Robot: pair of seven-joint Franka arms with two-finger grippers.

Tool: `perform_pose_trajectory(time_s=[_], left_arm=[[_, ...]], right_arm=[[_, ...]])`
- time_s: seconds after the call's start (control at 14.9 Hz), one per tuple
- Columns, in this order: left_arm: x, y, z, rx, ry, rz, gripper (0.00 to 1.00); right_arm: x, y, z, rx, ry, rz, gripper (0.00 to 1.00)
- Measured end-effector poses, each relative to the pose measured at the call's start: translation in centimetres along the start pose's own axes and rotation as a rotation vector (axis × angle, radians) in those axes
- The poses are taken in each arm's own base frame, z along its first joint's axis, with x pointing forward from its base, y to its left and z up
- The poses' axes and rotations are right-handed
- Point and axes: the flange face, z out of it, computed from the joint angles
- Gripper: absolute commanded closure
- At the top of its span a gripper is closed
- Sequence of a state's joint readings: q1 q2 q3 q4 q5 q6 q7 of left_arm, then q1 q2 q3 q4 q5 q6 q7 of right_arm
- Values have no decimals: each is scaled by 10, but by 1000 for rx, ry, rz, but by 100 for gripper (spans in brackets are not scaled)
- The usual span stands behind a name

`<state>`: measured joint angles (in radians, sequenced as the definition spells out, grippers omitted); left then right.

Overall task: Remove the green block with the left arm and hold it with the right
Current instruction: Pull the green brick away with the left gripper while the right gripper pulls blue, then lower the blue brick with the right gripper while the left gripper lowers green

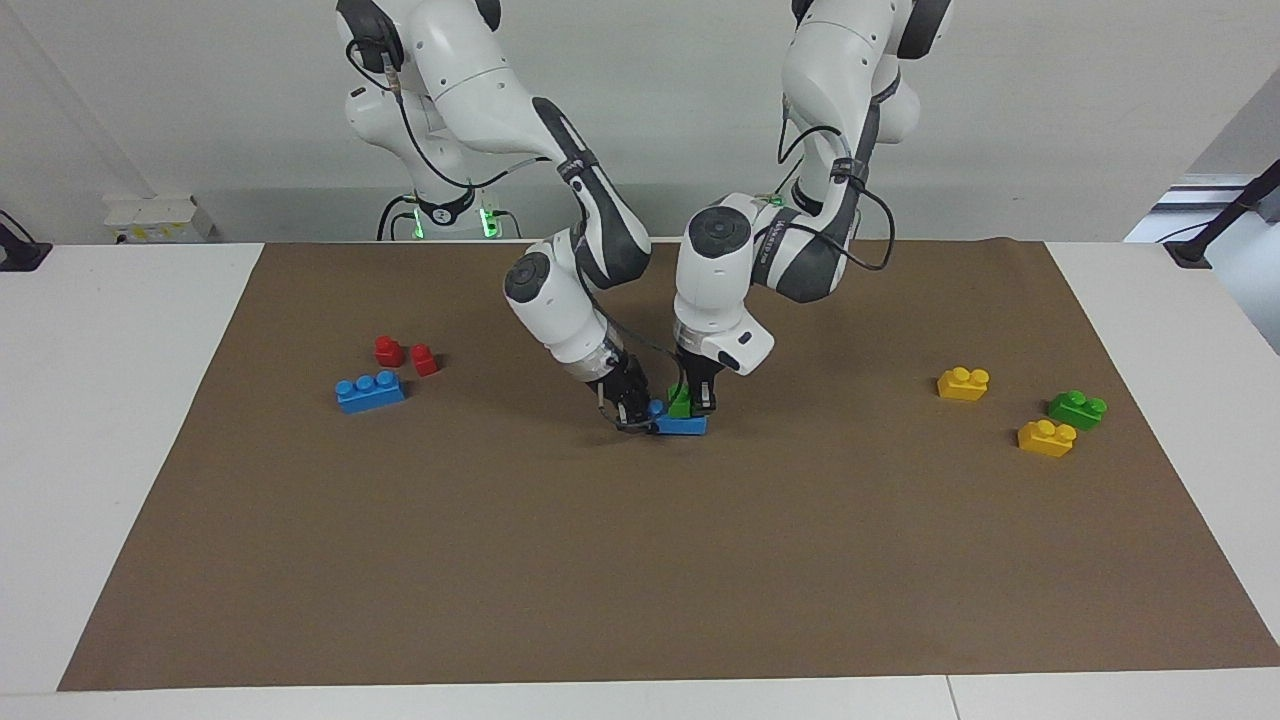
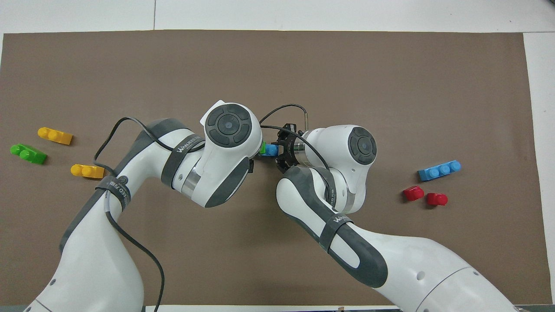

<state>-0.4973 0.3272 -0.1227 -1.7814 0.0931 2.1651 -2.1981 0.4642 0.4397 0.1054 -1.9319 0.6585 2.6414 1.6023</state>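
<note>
The word "WANJEED" can be made out on the dark strap [image 2: 187, 144] around the left arm; the remaining letters are unreadable.

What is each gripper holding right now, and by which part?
The left gripper is shut on the green block, from above. The right gripper is shut on the blue brick under it, at its end toward the right arm.

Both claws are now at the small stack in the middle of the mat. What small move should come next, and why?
Probably the left claw should lift straight up a little. It is shut on the small bright green plastic brick, which sits on the blue plastic brick at the middle of the brown mat. The right claw is shut on that blue brick's end, so it can hold the base down while the green one comes off.
</note>
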Motion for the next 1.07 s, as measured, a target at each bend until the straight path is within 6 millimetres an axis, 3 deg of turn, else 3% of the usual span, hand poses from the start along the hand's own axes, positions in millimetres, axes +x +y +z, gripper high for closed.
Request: perform_pose_trajectory(time_s=[0.27, 0.47, 0.6, 0.67, 0.87, 1.07], left_arm=[[51, 18, -47, -6, 24, -5, 100], [83, 26, -66, 2, 38, 20, 100], [112, 34, -70, 19, 50, 60, 100], [130, 39, -70, 31, 55, 89, 100], [188, 56, -68, 51, 61, 169, 100], [244, 67, -65, 65, 60, 254, 100]], right_arm=[[4, 3, 4, -8, 7, 4, 100], [13, -10, -7, -25, 0, 19, 100], [32, -34, -36, -67, -14, 10, 100], [48, -50, -60, -88, -18, -1, 100], [106, -88, -136, -139, -28, -51, 100], [168, -105, -183, -164, -51, -71, 100]])
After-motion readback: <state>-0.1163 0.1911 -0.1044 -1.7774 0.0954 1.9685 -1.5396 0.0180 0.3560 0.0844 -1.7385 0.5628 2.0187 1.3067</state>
